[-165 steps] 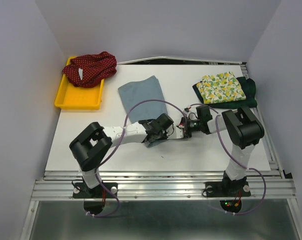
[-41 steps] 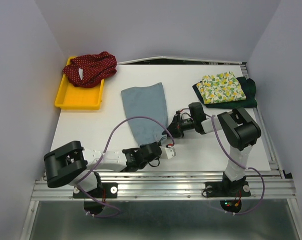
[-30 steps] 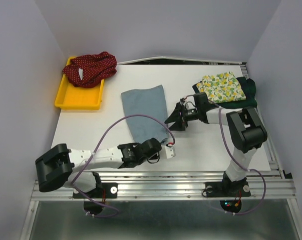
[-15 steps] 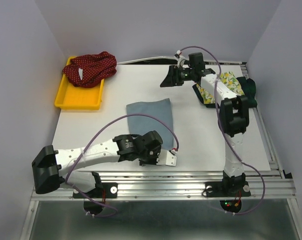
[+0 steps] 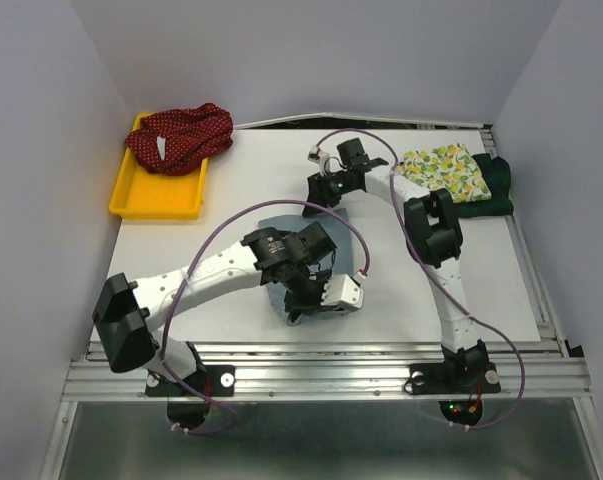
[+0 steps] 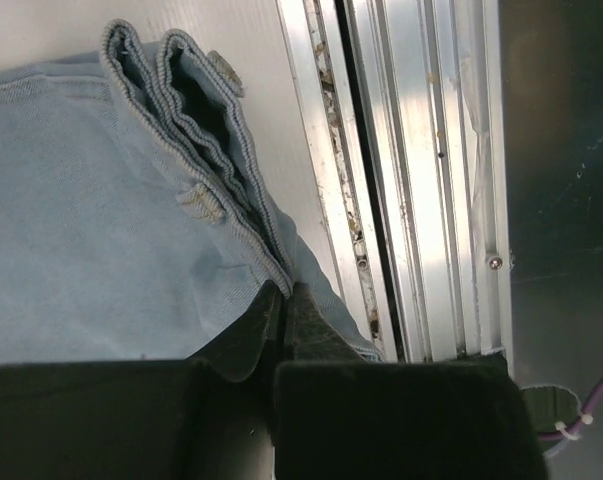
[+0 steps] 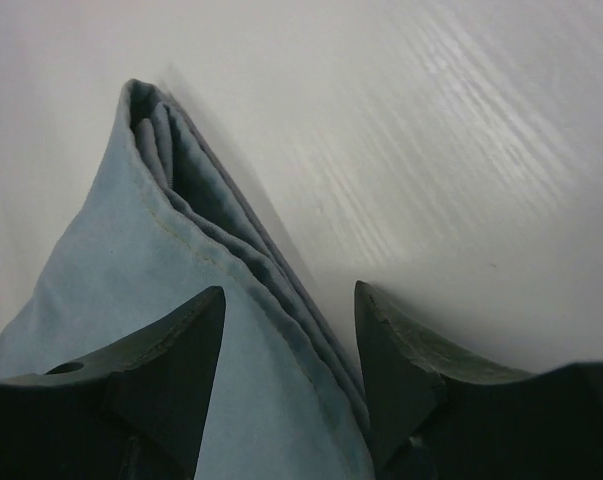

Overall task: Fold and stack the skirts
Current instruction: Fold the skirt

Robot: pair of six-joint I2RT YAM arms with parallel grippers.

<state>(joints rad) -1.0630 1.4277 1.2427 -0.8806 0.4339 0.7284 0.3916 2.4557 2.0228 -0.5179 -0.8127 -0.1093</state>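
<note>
1. My left gripper (image 6: 283, 295) is clamped tight on the denim skirt (image 6: 81, 250), with the jaws pressed together on a pinch of its stitched hem.
2. That pinch sits at the skirt's near edge. The layered hem fans out just past my fingertips, and a tan stitched seam end shows at the corner of the fold.
3. Right beside that near edge of the skirt runs the aluminium rail (image 6: 421, 150) of the table (image 5: 181, 270).
4. My right gripper (image 7: 288, 290) is at the skirt's far edge, and its jaws stand apart. The folded edge runs up between the two fingers, closer to one than the other, and I can't see either finger pressing on it.
5. From above, the denim skirt lies on the middle of the table with my left forearm draped across it, so only its blue far strip and a bit of its near part show.
6. Far and to the left of the denim skirt, well apart, the red dotted skirt (image 5: 179, 137) is heaped in the far end of the yellow tray (image 5: 156, 200).
7. Far and to the right of the denim skirt, also well apart, the lemon-print skirt (image 5: 441, 170) lies folded flat on top of the dark green skirt (image 5: 493, 185), whose edges peek out around it.
</note>
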